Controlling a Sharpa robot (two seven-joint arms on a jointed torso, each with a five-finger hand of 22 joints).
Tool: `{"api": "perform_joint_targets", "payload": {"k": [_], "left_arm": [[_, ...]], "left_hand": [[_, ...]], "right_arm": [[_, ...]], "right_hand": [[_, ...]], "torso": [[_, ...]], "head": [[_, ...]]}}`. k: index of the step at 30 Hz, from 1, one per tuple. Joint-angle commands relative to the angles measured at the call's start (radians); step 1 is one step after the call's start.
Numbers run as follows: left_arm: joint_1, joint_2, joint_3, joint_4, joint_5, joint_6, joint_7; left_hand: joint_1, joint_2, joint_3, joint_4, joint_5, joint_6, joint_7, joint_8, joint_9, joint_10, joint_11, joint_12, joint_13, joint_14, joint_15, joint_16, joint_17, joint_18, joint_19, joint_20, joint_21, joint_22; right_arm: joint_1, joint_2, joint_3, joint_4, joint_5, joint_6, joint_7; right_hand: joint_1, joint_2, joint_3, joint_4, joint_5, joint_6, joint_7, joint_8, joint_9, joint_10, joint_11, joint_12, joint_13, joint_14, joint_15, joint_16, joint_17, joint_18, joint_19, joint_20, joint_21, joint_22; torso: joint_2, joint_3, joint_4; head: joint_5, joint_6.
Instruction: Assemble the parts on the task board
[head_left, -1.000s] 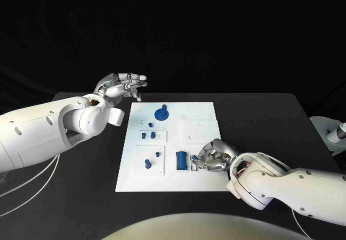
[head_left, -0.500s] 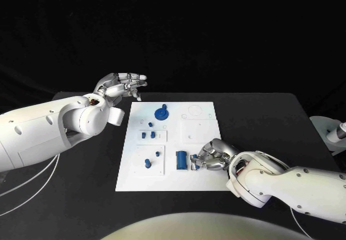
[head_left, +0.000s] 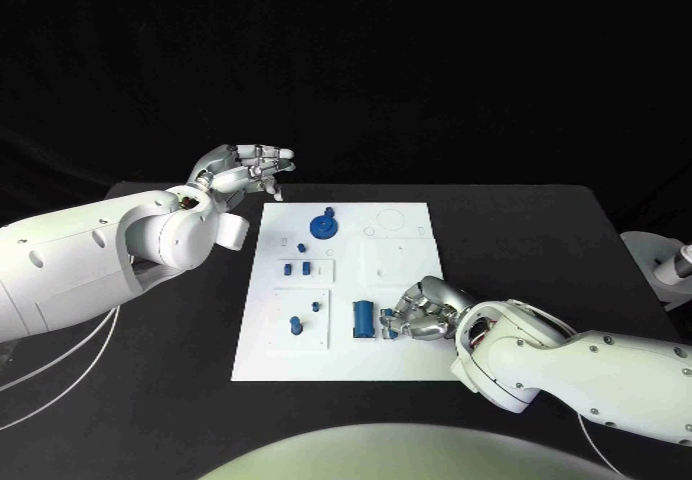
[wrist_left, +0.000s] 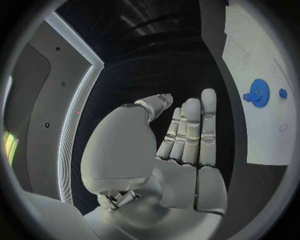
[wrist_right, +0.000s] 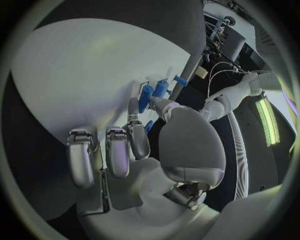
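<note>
Surface: black, and you see the white task board lying at its middle.
Left robot hand: raised off the board's 11 o'clock corner; your wrist view shows the fingers straight, side by side, nothing held.
Right robot hand: raised above the board at its 4 o'clock side, fingers curled around a small blue part; whether it truly grips it you cannot tell.
Blue gear: near the board's 12 o'clock edge.
Blue block: lying flat just beside the right robot hand, at its 9 o'clock.
Small blue pegs: along the board's 9 o'clock side.
</note>
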Motion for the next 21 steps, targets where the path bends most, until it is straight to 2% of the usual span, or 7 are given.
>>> {"api": "perform_joint_targets", "payload": {"k": [1,2,4,9,12,21], "left_arm": [[0.001,0.001,0.001,0.003,0.004,0.016,0.002],[0.001,0.001,0.001,0.003,0.004,0.016,0.002],[0.001,0.001,0.001,0.003,0.004,0.016,0.002],[0.001,0.000,0.001,0.003,0.004,0.016,0.002],[0.001,0.000,0.001,0.003,0.004,0.016,0.002],[0.001,0.000,0.001,0.003,0.004,0.017,0.001]], "left_hand": [[-0.012,-0.001,0.002,0.006,0.004,-0.007,0.016,0.004,-0.002,-0.004,0.000,0.005,-0.002,-0.005,0.004,0.004,-0.001,0.007,0.002,0.004,-0.001,-0.001],[-0.012,-0.001,0.002,0.006,0.004,-0.007,0.016,0.004,-0.002,-0.004,0.000,0.005,-0.002,-0.005,0.004,0.004,-0.001,0.007,0.002,0.004,-0.001,-0.001],[-0.012,-0.001,0.002,0.006,0.004,-0.007,0.016,0.004,-0.002,-0.004,0.000,0.005,-0.002,-0.005,0.004,0.004,-0.001,0.007,0.002,0.004,-0.001,-0.001],[-0.013,0.000,0.002,0.007,0.004,-0.007,0.016,0.004,-0.002,-0.005,0.000,0.006,-0.002,-0.005,0.004,0.004,-0.002,0.007,0.002,0.004,-0.001,-0.001],[-0.013,0.000,0.002,0.007,0.004,-0.007,0.016,0.004,-0.002,-0.005,0.000,0.006,-0.002,-0.005,0.004,0.004,-0.002,0.007,0.002,0.004,-0.001,-0.001],[-0.013,0.000,0.002,0.007,0.004,-0.007,0.016,0.004,-0.002,-0.005,0.000,0.006,-0.002,-0.005,0.004,0.004,-0.002,0.007,0.002,0.004,-0.001,-0.001]], "right_arm": [[-0.001,0.004,-0.001,-0.002,-0.023,0.013,0.004],[-0.001,0.005,-0.001,-0.003,-0.024,0.012,0.004],[-0.001,0.005,-0.001,-0.004,-0.029,0.008,0.003],[-0.001,0.006,-0.001,-0.004,-0.036,0.004,0.005],[-0.001,0.005,-0.001,-0.003,-0.038,0.005,0.007],[-0.001,0.001,-0.001,-0.001,-0.043,0.005,0.011]], "right_hand": [[-0.022,0.004,-0.024,0.016,-0.027,0.000,0.008,-0.004,-0.002,0.022,0.001,0.004,0.108,0.088,-0.006,0.002,0.191,-0.007,0.105,-0.004,0.004,0.263],[-0.029,0.004,-0.037,0.026,-0.038,0.000,0.009,-0.004,-0.003,0.022,0.001,0.003,0.108,0.088,-0.005,0.002,0.190,-0.007,0.105,-0.004,0.004,0.263],[-0.041,-0.001,-0.058,0.039,-0.030,0.000,0.009,-0.005,-0.003,0.021,0.001,0.002,0.108,0.088,-0.005,0.002,0.190,-0.007,0.105,-0.004,0.004,0.263],[-0.081,0.003,-0.125,0.050,-0.100,0.000,0.008,-0.007,-0.004,0.019,0.001,-0.003,0.107,0.088,-0.006,0.001,0.189,-0.007,0.105,-0.004,0.004,0.263],[-0.089,0.003,-0.146,0.050,-0.121,0.000,0.007,-0.007,-0.004,0.019,0.000,-0.004,0.108,0.088,-0.006,0.000,0.188,-0.007,0.105,-0.004,0.004,0.263],[-0.090,0.006,-0.163,0.049,-0.131,-0.001,0.007,-0.008,-0.004,0.018,0.000,-0.007,0.107,0.087,-0.006,0.000,0.187,-0.007,0.105,-0.004,0.004,0.263]], "torso": [[0.000,0.0004,-0.0003],[0.000,0.0004,-0.0003],[0.000,0.0005,0.0001],[0.001,0.0008,-0.0001],[0.001,0.0007,-0.0002],[0.000,0.0007,0.0001]], "head": [[0.000,0.001],[0.000,0.001],[0.000,0.002],[0.001,0.001],[0.001,0.001],[0.000,-0.001]]}}
